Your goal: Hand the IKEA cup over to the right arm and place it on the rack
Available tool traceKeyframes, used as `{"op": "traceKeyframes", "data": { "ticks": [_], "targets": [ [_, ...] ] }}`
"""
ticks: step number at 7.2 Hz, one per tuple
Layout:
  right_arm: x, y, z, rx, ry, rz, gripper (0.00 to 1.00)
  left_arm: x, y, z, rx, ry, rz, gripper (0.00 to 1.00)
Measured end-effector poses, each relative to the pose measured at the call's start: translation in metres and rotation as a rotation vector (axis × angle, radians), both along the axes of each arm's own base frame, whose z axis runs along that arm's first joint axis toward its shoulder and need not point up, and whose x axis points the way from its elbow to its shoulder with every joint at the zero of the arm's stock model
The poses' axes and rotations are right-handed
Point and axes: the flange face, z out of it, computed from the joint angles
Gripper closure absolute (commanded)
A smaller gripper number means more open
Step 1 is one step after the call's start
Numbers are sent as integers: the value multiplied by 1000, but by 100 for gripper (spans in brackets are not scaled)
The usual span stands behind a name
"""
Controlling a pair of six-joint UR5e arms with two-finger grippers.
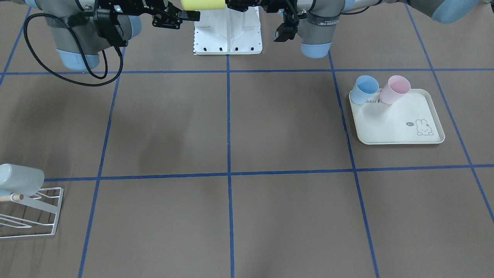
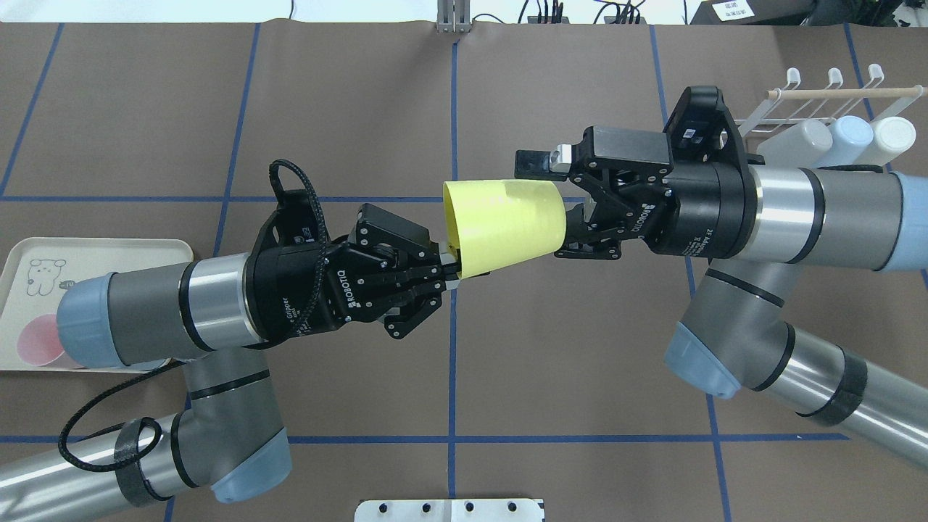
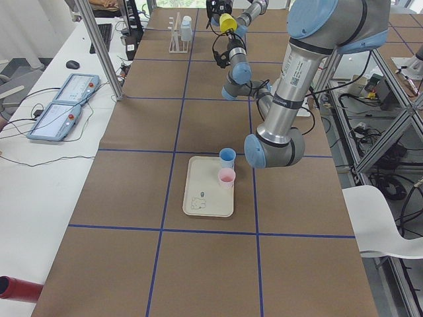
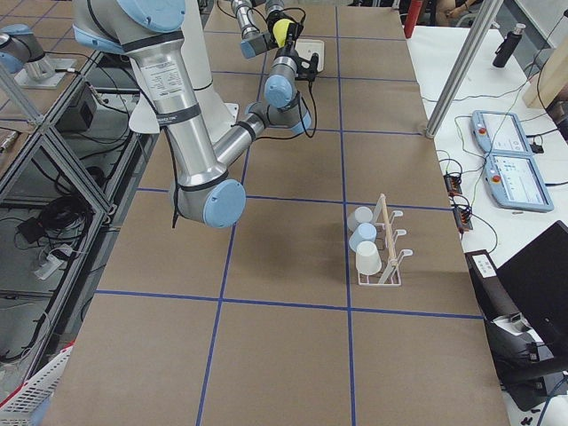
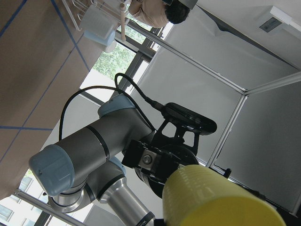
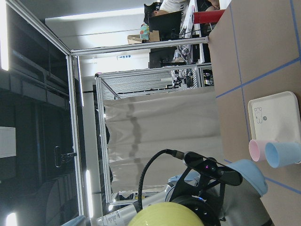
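Far left of the yellow IKEA cup (image 2: 504,225), the rabbit-print tray (image 2: 109,250) holds a pink cup (image 2: 36,341) and a blue cup (image 1: 366,89). Immediately left, the left gripper (image 2: 448,274) is clamped on the cup's rim and holds it sideways in mid-air, presenting the narrow base for transfer. Immediately right, the right gripper (image 2: 560,206) straddles that base with fingers spread, apparently not yet gripping. Far right, the rack (image 2: 841,93) carries three pale cups (image 2: 848,138).

yellow cup (image 2: 504,225): midair, on its side | rack (image 2: 834,93): white wire, wooden dowel
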Motion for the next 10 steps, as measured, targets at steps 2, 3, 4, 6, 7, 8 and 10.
{"op": "traceKeyframes", "data": {
  "ticks": [2, 3, 4, 6, 7, 8, 10],
  "targets": [
    [-1, 0, 1, 0, 2, 0, 66, 0, 0, 0, 0, -1, -1, 53],
    [-1, -1, 2, 1, 4, 0, 73, 0, 0, 1, -1, -3, -3, 45],
    [-1, 0, 2, 2, 5, 0, 75, 0, -1, 2, -2, -6, -7, 28],
    [-2, 0, 2, 1, 5, 1, 76, -2, -4, 1, -3, -8, -19, 0],
    [-2, -1, 2, 1, 5, 2, 77, -4, -5, 1, -3, -7, -24, 0],
    [-1, -1, 3, 0, 6, 3, 77, -7, -8, 1, -3, -7, -33, 0],
    [3, -7, 6, -4, 19, 30, 77, -26, -30, 30, -25, -65, -90, 0]
  ]
}}
